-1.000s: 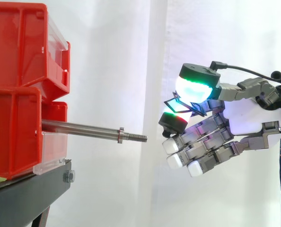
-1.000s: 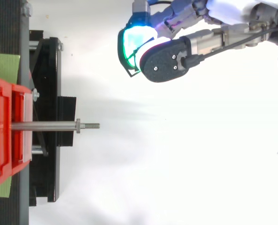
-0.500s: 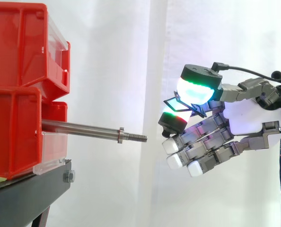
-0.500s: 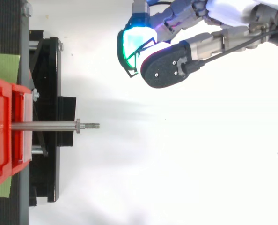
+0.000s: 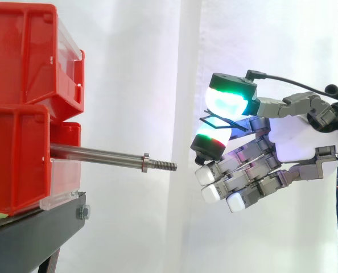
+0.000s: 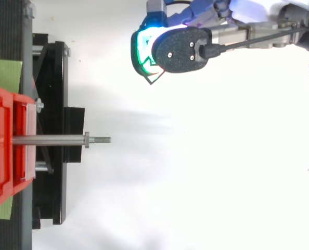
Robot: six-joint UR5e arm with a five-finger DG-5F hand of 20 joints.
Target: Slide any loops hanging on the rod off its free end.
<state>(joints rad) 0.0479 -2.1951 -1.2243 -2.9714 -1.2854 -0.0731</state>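
A steel rod (image 5: 101, 154) sticks out level from the lower red bin (image 5: 15, 159), and its threaded free end (image 5: 168, 165) points right with nothing hanging on it. My hand (image 5: 294, 142) hovers just right of that end and slightly above it. A thin dark loop (image 5: 214, 120) lies pinched between the green-glowing thumb pad (image 5: 229, 101) and a red-and-green fingertip (image 5: 210, 139). The other fingers curl below with white pads. From above, the hand (image 6: 180, 49) sits off to one side of the rod (image 6: 55, 139), and a corner of the loop (image 6: 152, 80) pokes out under the thumb.
A second red bin (image 5: 21, 57) is stacked on the lower one, both on a black stand (image 5: 32, 233). A white curtain hangs behind. Open air lies between the rod's tip and my fingertips.
The thumb has swung up and toward the rod over the fingertip, and the loop now lies flatter beneath it. The palm and the rod have not moved.
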